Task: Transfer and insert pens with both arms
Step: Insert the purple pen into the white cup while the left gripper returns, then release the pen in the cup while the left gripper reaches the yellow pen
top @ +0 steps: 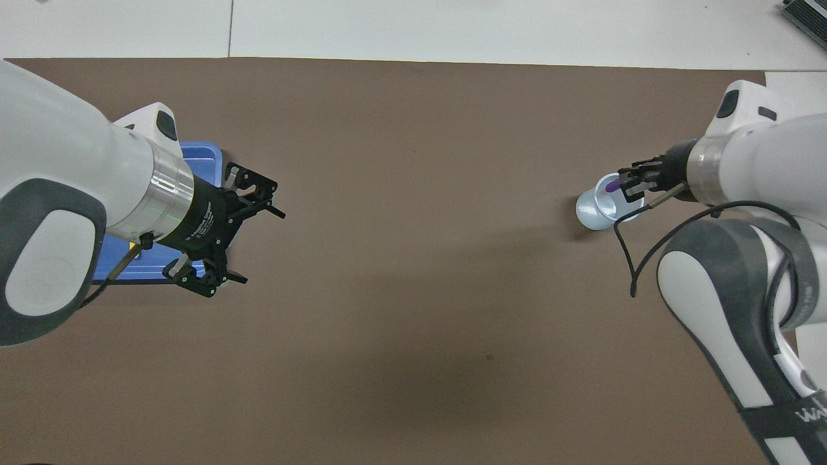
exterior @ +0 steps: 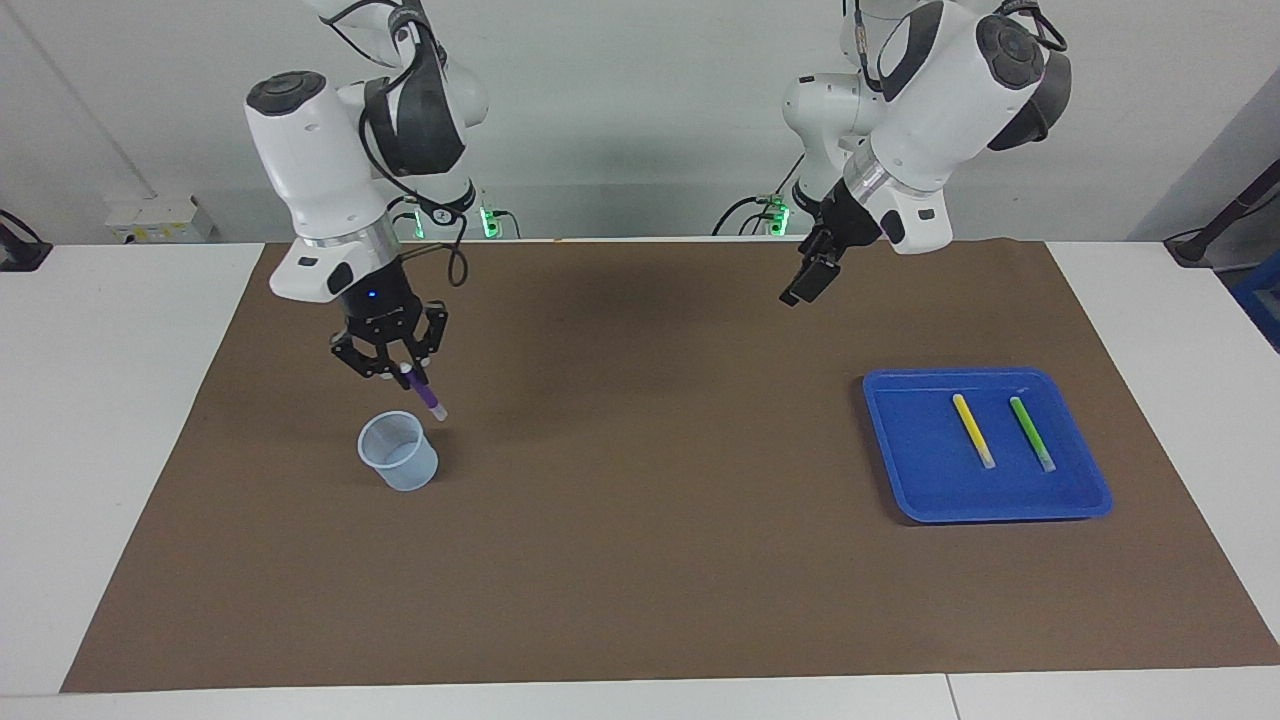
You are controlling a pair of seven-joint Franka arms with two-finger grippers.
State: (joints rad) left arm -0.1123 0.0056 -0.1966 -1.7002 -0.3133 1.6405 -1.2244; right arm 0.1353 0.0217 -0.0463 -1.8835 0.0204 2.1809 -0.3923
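Facing view first. Right tool [exterior: 405, 372] hanging in the air just over the pale cup [exterior: 398, 451], pinching the purple pen [exterior: 427, 396] by its upper end. Pen tilted, whitish tip down, just above the cup's rim on the side nearer the robots, not touching it. Cup standing upright on the brown mat [exterior: 640, 560], toward the right arm's end of the desk [exterior: 110, 420]. Left tool [exterior: 805, 282] raised high over bare mat, nearer the robots than the blue tray [exterior: 900, 470], fingers spread, nothing between them. Yellow pen [exterior: 973, 430] and green pen [exterior: 1032, 433] lying side by side in the tray, apart, pale ends pointing away from the robots.

Overhead view now. Right tool [top: 630, 187] covering one edge of the cup [top: 593, 210], a bit of purple pen [top: 611, 186] showing over the cup's mouth. Left tool [top: 242, 242] spread wide, poking out over the mat at the edge of the tray [top: 197, 154], the arm hiding most of the tray and both pens in it.
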